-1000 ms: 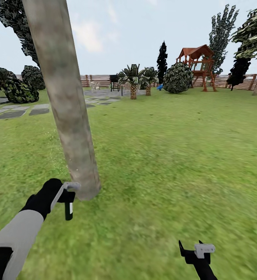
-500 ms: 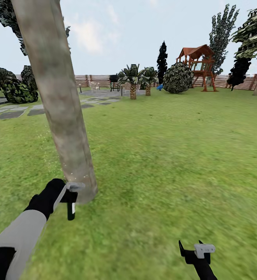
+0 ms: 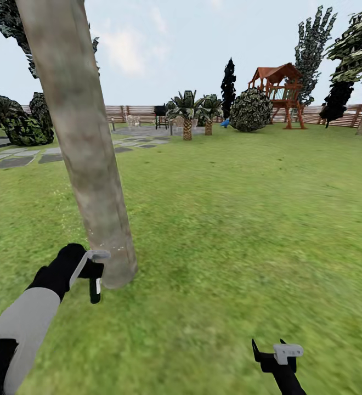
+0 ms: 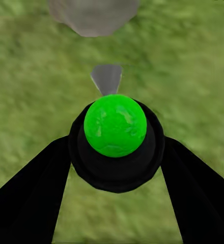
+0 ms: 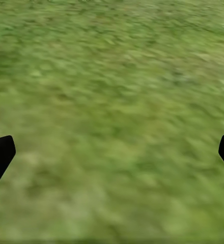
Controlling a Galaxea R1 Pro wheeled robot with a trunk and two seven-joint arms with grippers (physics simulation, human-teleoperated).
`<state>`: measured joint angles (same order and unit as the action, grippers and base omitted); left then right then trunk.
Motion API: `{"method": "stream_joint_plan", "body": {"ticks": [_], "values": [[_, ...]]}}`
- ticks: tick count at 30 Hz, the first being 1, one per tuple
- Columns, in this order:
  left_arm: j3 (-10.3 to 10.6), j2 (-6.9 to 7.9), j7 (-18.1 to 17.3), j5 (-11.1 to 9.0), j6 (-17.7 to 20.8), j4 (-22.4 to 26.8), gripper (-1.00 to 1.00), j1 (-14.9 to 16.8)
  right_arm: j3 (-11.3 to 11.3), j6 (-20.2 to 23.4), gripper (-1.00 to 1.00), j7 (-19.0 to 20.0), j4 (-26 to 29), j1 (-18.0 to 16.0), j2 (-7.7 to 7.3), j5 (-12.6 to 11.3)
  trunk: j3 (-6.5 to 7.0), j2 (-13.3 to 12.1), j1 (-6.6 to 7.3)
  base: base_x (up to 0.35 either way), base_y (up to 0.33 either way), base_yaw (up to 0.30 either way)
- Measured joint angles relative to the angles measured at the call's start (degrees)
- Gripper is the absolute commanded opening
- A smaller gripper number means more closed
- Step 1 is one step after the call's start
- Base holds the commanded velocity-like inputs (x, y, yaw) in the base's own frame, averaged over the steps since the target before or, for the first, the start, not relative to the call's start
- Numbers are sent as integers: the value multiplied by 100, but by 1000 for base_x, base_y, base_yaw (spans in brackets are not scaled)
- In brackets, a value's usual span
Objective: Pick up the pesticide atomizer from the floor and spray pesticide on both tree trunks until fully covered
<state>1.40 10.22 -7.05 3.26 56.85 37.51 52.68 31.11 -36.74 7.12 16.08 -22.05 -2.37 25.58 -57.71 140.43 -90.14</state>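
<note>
Left claw (image 4: 114,152) clamped on pesticide atomizer (image 4: 115,127), nozzle near tree trunk (image 3: 79,137) base | right claw (image 5: 112,152) apart over grass (image 5: 112,91)

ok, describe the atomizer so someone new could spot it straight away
Find the thick, leaning beige-grey tree trunk rising from the grass at the head view's left. At its base, the left pincer is closed around the atomizer. Unlike anything nearby, it has a bright green round top in a black collar, with a grey nozzle aimed at the trunk.
</note>
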Motion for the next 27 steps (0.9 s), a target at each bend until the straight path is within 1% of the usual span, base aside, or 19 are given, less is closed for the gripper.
{"method": "stream_joint_plan", "body": {"ticks": [3, 4, 5, 7, 8, 10, 11, 14, 15, 18, 19, 20, 22, 24, 26, 27], "values": [[-13, 253, -18, -24, 14, 1, -100, 6, 0, 0, 100, 0, 0, -1, 0, 0, 0, 0, 0, 0, 0, 0], [-15, 329, -122, -47, 17, 4, -100, 12, 0, 0, 100, 0, 0, -1, 0, 0, 0, 0, 0, 0, 0, 0], [-12, 338, -186, -94, 20, 32, -100, 11, 0, 0, 100, 0, 0, -1, 0, 0, 0, 0, 0, 0, 0, 0], [6, 302, -242, -108, 26, 220, -100, -7, 0, 0, 100, 0, 0, -1, 0, 0, 0, 0, 0, 0, 0, 0], [16, 256, -258, -130, 34, 407, -100, -19, 0, 0, 100, 0, 0, -1, 0, 0, 0, 0, 0, -72, -17, 0], [30, 111, -267, -133, 70, 660, -100, -14, 0, 0, 100, 0, 0, -1, 0, 0, 0, 0, 0, -210, -85, 0], [32, 76, -267, -107, 74, 690, -100, -9, 0, 0, 100, 0, 0, -1, 0, 0, 0, 0, 0, -148, -66, 0], [41, -50, -268, -114, 82, 752, -100, 10, 0, 0, 100, 0, 0, 0, 0, 0, 0, 0, 0, -47, -21, 0], [39, -52, -266, -84, 80, 790, -100, 12, 0, 0, 100, 0, 0, -1, 0, 0, 0, 0, 0, -8, -4, 0], [14, 13, -264, -46, 83, 913, -100, 19, 0, 0, 100, 0, 0, -1, 0, 0, 0, 0, 0, -2, -1, 0], [-5, 104, -264, -7, 84, 934, -100, 94, 0, 0, 100, 0, -1, -1, 0, 0, 1, 0, 0, 0, 0, 0], [-10, 162, -265, -16, 86, 938, -100, 120, 0, 0, 100, 0, -1, -1, 0, 0, 0, 0, 0, 0, 0, 0], [-11, 188, -266, -69, 89, 940, -100, 137, 0, 0, 100, 0, -1, -1, 0, 0, 0, 0, 0, 0, 0, 0], [2, 112, -268, -124, 92, 947, -100, 154, 0, 0, 100, 0, 0, -1, 0, 0, 0, 0, 0, 0, 0, 0], [14, -72, -269, -146, 116, 950, -100, 245, 0, 0, 100, 0, -2, -1, 0, 0, 0, 0, 0, 0, 0, 0], [16, -111, -267, -108, 118, 950, -100, 276, 0, 0, 100, 0, -1, -1, 0, 0, 0, 0, 0, 0, 0, 0]]}}
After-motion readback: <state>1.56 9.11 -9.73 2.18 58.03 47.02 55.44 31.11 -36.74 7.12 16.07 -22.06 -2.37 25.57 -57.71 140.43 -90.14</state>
